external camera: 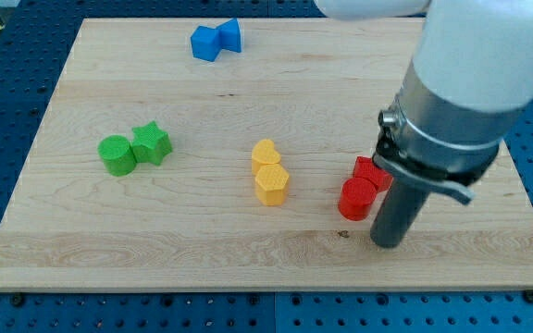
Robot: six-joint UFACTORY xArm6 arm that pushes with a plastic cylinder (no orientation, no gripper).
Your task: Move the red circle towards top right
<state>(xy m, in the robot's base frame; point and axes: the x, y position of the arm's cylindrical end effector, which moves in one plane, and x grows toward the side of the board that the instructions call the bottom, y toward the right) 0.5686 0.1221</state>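
Camera view: a light wood counter (248,92) sits on a blue perforated base (7,102). The arm (475,83), a white body w/ a grey metal collar, comes down from the view's top right and ends in a dark rod (398,208). No claw on this arm, so nothing to be apart or together; the rod is all there is. The rod's tip (389,242) rests at counter level near the view's bottom right.

The red circle (356,199) lies at the view's lower right, just left of the rod; whether the two touch can't be told from here. The tip itself is just right of and slightly below the circle. A second red block (371,173) sits touching the circle on its upper right, partly hidden behind the rod; shape unclear.

Mid-counter: a yellow heart (266,154) w/ a yellow hexagon (271,184) touching it right below.

View's left: a green circle (117,154) and a green star (152,143), side by side and touching, star on the right.

View's top, left of centre: two blue blocks (215,40) pressed together, exact shapes hard to make out. Both greens and blues are well apart from the tip.
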